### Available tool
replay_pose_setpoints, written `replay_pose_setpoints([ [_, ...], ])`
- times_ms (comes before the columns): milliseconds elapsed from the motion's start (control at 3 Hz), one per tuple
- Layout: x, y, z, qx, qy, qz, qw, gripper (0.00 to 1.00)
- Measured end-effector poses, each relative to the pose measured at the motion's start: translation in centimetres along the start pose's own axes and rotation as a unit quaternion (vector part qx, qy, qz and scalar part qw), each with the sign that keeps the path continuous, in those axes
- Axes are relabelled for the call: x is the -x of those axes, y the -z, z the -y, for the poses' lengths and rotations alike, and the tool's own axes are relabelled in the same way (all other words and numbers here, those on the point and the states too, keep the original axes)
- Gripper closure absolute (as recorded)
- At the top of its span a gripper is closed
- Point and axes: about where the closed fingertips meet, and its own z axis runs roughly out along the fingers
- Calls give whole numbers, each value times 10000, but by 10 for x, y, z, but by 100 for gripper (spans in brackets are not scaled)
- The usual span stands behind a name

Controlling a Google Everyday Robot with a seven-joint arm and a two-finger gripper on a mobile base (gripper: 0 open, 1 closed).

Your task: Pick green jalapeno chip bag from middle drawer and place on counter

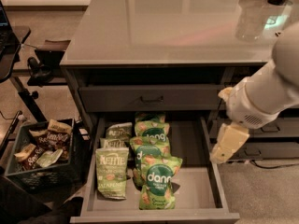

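The green jalapeno chip bag [112,172], pale green with "KETTLE" lettering, lies flat at the front left of the open middle drawer [198,185]. Several brighter green "dang" bags [159,185] lie in a row down the drawer's middle, right of it. More pale bags [119,132] lie behind it. My gripper [227,143], cream-coloured on the white arm, hangs over the drawer's right wall, well right of the jalapeno bag and above it, holding nothing that I can see. The glossy grey counter [163,27] tops the cabinet.
A closed drawer with a small handle [152,98] sits above the open one. Narrower drawers [268,129] are at the right behind my arm. A black crate of snack bags [44,153] stands on the floor at the left. A dark object [252,20] stands on the counter's back right.
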Motion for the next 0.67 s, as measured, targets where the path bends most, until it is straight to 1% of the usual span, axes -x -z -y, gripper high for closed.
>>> replay_pose_setpoints([
  [333, 13, -49, 9, -140, 70, 445, 9989, 0],
  [667, 13, -49, 9, -138, 70, 446, 9989, 0],
])
